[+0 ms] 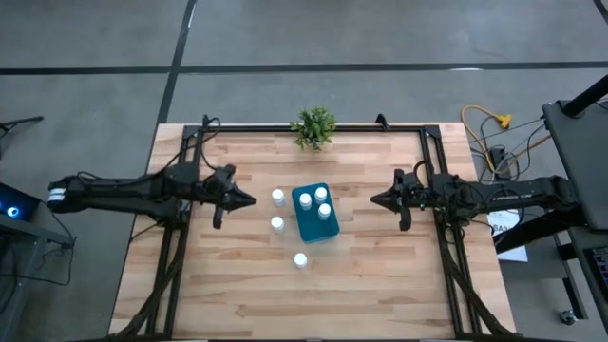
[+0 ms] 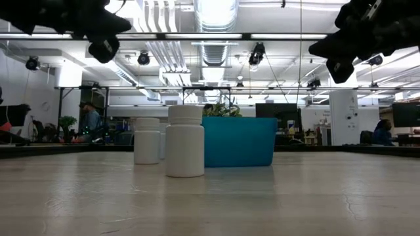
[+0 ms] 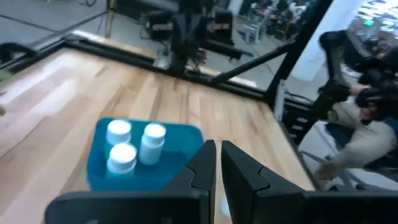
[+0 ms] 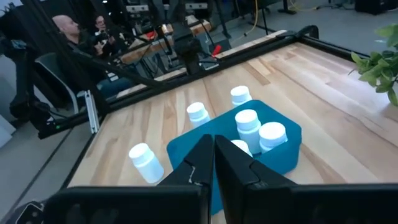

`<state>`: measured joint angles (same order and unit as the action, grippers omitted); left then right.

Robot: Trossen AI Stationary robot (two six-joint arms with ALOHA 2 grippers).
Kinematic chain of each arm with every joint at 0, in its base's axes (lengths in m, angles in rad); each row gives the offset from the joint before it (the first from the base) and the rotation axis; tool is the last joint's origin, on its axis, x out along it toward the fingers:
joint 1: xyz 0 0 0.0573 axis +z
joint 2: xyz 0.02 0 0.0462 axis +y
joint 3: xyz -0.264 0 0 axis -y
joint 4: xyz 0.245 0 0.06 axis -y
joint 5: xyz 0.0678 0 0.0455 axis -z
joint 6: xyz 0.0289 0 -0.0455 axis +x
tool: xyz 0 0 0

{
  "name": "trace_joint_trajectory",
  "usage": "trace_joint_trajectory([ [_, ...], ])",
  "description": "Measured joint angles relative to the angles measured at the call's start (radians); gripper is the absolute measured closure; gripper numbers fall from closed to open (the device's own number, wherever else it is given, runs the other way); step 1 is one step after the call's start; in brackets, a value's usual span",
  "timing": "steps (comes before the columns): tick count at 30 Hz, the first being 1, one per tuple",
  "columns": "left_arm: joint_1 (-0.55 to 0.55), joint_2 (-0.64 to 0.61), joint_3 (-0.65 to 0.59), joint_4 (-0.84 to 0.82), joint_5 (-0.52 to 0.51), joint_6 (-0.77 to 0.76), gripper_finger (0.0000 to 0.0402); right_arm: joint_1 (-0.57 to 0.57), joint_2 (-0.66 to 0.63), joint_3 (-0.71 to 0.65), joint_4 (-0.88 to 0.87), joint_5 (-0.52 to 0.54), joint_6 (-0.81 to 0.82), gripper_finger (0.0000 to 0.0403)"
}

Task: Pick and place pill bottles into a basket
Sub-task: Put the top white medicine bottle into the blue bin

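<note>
Wooden desk point(image 1: 380, 275), items left to right. Left gripper point(image 1: 249, 199): fingers together, empty, left of basket. Three bottles point(image 1: 277, 198) point(image 1: 277, 224) point(image 1: 300, 259): upright on desk, just left of and below basket. Basket point(image 1: 313, 233): mid-desk, three bottles point(image 1: 305, 201) point(image 1: 321, 195) point(image 1: 324, 211) inside. Right gripper point(image 1: 374, 199): fingers together, empty, right of basket.

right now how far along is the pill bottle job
Half done: three pill bottles stand in the basket. In hand: nothing; the left gripper and right gripper are shut and empty, either side of it. Left: three bottles on the table, two beside the basket, one before it.
</note>
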<state>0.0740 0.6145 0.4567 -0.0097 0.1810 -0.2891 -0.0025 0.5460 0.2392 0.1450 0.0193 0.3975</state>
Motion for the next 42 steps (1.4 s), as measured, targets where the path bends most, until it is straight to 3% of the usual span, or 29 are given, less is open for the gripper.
trace_joint_trajectory([
  [10,-0.014,0.147,0.283,-0.331,0.024,0.112,0.0394,0.000,-0.003,0.060,-0.103,0.002,-0.006,0.0394],
  [18,-0.102,0.306,0.443,-0.458,0.066,0.116,0.0394,0.000,-0.010,0.101,-0.174,0.002,-0.014,0.0394],
  [28,-0.206,0.399,0.487,-0.458,0.068,0.085,0.0394,0.000,-0.037,0.101,-0.218,0.005,-0.034,0.0394],
  [42,-0.207,0.400,0.507,-0.456,0.008,0.017,0.0394,0.000,-0.036,0.100,-0.217,0.005,-0.012,0.0394],
])
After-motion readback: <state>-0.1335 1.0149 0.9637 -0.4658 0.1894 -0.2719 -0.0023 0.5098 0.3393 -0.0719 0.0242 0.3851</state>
